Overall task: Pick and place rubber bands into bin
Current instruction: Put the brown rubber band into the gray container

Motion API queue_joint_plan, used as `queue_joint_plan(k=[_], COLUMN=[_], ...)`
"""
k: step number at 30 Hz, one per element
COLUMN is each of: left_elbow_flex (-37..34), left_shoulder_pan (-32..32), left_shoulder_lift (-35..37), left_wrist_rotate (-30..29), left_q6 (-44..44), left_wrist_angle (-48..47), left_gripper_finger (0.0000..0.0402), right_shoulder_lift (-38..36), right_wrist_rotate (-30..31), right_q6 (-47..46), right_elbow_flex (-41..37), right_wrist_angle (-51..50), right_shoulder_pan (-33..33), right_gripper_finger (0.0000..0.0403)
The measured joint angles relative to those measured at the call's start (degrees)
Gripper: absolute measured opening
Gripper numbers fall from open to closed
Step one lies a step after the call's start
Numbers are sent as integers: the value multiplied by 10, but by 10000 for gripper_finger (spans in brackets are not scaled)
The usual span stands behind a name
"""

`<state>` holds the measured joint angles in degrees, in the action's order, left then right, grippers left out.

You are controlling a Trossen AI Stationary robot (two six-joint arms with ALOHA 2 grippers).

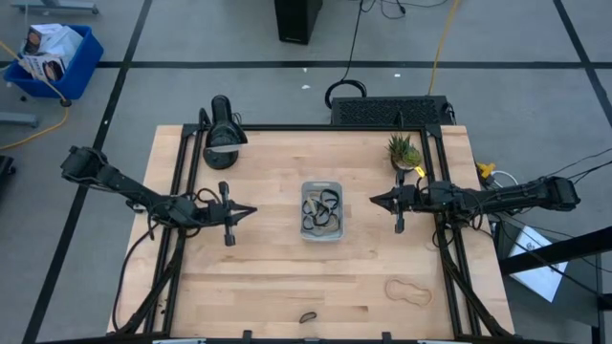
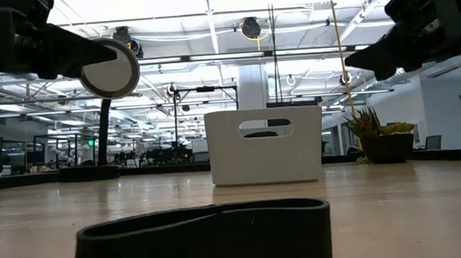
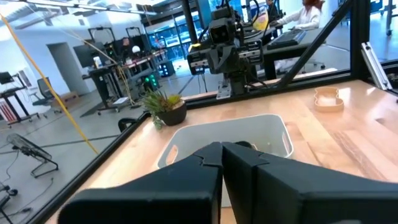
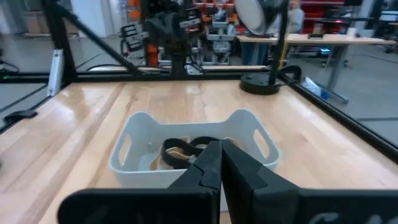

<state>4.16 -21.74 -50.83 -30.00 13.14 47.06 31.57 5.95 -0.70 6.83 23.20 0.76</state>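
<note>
The pale bin (image 1: 321,211) stands at the table's middle with several dark and tan rubber bands (image 1: 320,212) inside; they also show in the right wrist view (image 4: 186,151). A tan band (image 1: 408,290) lies flat on the table near the front right. A small dark band (image 1: 308,316) lies at the front edge and fills the foreground of the low view (image 2: 204,238). My left gripper (image 1: 251,212) is shut and empty, left of the bin. My right gripper (image 1: 374,200) is shut and empty, right of the bin. Both hover above the table.
A black desk lamp (image 1: 222,127) stands at the far left of the table. A small potted plant (image 1: 404,151) stands at the far right. A black frame (image 1: 306,127) runs round the table. A blue crate (image 1: 53,57) sits on the floor beyond the table.
</note>
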Motion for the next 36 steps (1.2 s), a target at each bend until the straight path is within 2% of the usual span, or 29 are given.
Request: queue_joint_plan(k=[3, 8, 12, 18, 24, 27, 31, 36], left_elbow_flex=[0, 0, 0, 0, 0, 0, 0, 0], left_shoulder_pan=[0, 0, 0, 0, 0, 0, 0, 0], left_shoulder_lift=[0, 0, 0, 0, 0, 0, 0, 0], left_wrist_rotate=[0, 0, 0, 0, 0, 0, 0, 0], left_q6=[-8, -13, -17, -37, -45, -47, -58, -69], left_wrist_angle=[-11, -24, -24, -24, -23, -23, -23, -23], left_gripper_finger=[12, 3, 14, 31, 22, 12, 4, 21], right_shoulder_lift=[4, 38, 91, 195, 307, 347, 378, 413], right_wrist_rotate=[15, 168, 224, 223, 207, 200, 156, 117], right_q6=[12, 13, -25, -155, -239, -281, -365, -467], right_elbow_flex=[14, 107, 195, 301, 370, 380, 372, 352], right_wrist_angle=[-35, -181, -310, -464, -496, -507, -518, -514], right_shoulder_pan=[46, 164, 245, 350, 448, 478, 494, 504], right_gripper_finger=[2, 2, 2, 2, 1, 1, 3, 39])
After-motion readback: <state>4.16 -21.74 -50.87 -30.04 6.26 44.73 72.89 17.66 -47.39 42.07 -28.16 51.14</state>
